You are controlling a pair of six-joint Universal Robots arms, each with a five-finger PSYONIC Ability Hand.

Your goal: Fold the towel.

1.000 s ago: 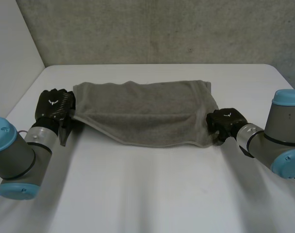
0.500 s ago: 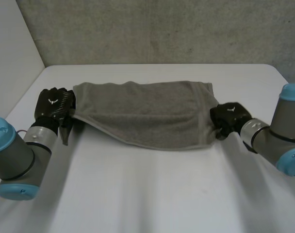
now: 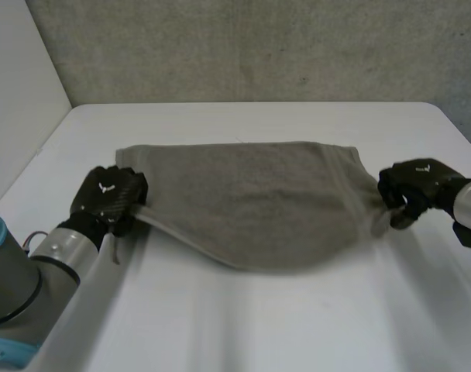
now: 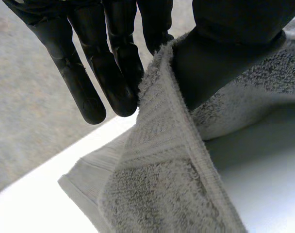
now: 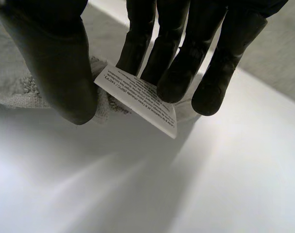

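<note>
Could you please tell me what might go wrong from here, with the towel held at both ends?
1. The right hand pinches little cloth at the towel corner, partly through the care label; that grip may slip.
2. The left hand pinches just the hem, which could pull free under tension.
3. The towel's middle sags towards the table, so the fold may land bunched or uneven.

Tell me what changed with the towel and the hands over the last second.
The right robot hand moved out to the robot's right, the left robot hand drew back toward the robot; the towel stretched wider and slid nearer. Both still pinch its ends; nothing was released.
</note>
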